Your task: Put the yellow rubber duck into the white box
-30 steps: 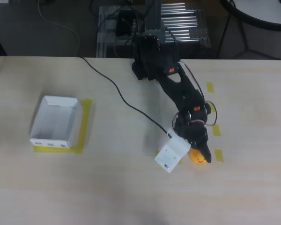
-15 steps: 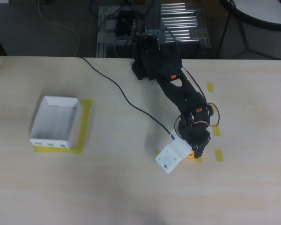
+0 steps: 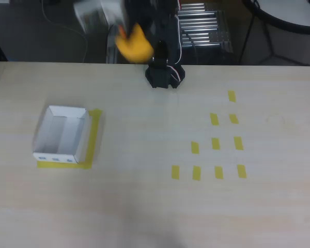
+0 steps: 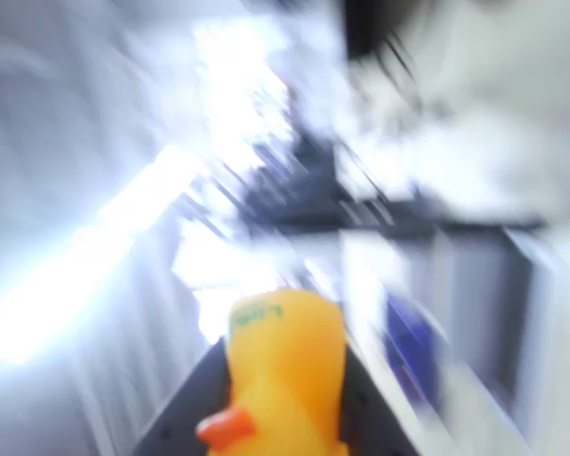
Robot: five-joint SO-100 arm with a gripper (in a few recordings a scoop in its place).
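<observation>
The yellow rubber duck [image 3: 133, 43] is lifted high near the top of the overhead view, blurred by motion, with my gripper [image 3: 125, 36] shut on it. In the wrist view the yellow rubber duck [image 4: 283, 380] sits between the dark fingers [image 4: 182, 413] at the bottom centre, its orange beak toward the lower left. The white box [image 3: 62, 135] rests open on the table at the left, on a yellow tape frame, with small blue marks on its near wall. The gripper is well above and to the right of the box.
Several yellow tape strips [image 3: 216, 143] lie on the right half of the table. The arm's black base [image 3: 164, 75] stands at the far table edge. Beyond that edge are cables and a metal rack [image 3: 201, 26]. The wrist view's background is smeared.
The arm has swung up from the tape strips at the right to the top left, carrying the duck off the table. The box stays where it was.
</observation>
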